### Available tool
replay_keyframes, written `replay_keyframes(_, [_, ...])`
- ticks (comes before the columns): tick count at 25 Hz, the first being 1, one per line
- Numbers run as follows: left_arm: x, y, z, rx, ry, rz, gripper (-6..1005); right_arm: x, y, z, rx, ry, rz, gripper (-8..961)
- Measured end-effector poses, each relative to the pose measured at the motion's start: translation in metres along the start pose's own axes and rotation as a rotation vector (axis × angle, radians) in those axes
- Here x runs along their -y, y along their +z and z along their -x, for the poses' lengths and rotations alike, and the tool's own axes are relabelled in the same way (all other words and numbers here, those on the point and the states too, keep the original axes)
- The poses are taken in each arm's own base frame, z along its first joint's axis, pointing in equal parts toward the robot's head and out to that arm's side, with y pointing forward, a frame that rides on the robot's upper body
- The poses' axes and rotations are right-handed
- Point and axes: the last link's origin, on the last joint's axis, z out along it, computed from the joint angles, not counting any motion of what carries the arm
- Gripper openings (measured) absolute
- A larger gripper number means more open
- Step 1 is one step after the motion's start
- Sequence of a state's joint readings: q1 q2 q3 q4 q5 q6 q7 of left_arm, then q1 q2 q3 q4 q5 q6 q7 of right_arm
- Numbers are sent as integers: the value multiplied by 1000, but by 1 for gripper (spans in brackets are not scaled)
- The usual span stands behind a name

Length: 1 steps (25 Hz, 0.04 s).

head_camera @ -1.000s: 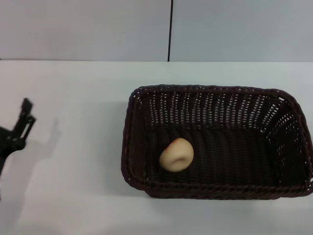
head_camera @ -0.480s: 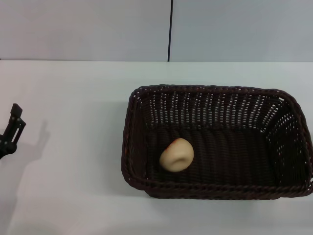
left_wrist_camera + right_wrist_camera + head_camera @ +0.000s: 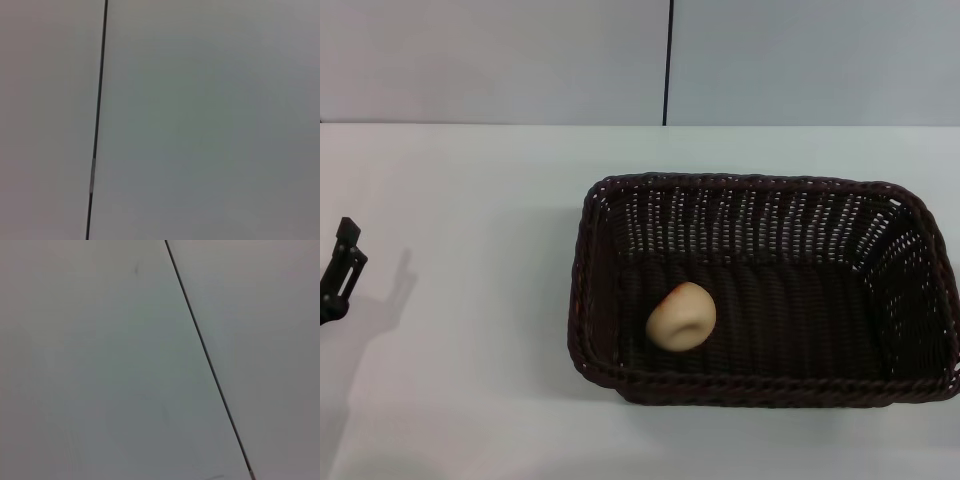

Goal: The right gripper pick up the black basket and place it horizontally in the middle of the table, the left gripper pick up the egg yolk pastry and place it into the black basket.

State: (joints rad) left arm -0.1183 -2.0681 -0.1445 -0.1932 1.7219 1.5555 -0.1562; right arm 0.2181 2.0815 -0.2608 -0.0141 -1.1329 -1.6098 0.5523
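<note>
The black basket (image 3: 760,220) lies lengthwise across the white table (image 3: 470,200), right of the middle. The egg yolk pastry (image 3: 681,316) lies inside it near its front left corner, tipped so that mostly its pale beige side shows. My left gripper (image 3: 342,268) is at the far left edge of the head view, well away from the basket, with only its black tip showing and nothing in it. My right gripper is out of view. Both wrist views show only a plain grey wall with a dark seam.
A grey wall (image 3: 520,60) with a vertical dark seam (image 3: 669,60) stands behind the table's far edge. Bare tabletop lies left of the basket and in front of it.
My left gripper has drawn back to the left, towards the edge of the head view. The basket and the pastry have not moved.
</note>
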Motion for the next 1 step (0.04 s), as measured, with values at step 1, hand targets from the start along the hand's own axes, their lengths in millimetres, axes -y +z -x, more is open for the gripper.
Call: replay_keyframes(1, [1, 1, 0, 0, 4, 3, 798, -1, 0, 0, 1, 4, 1, 616])
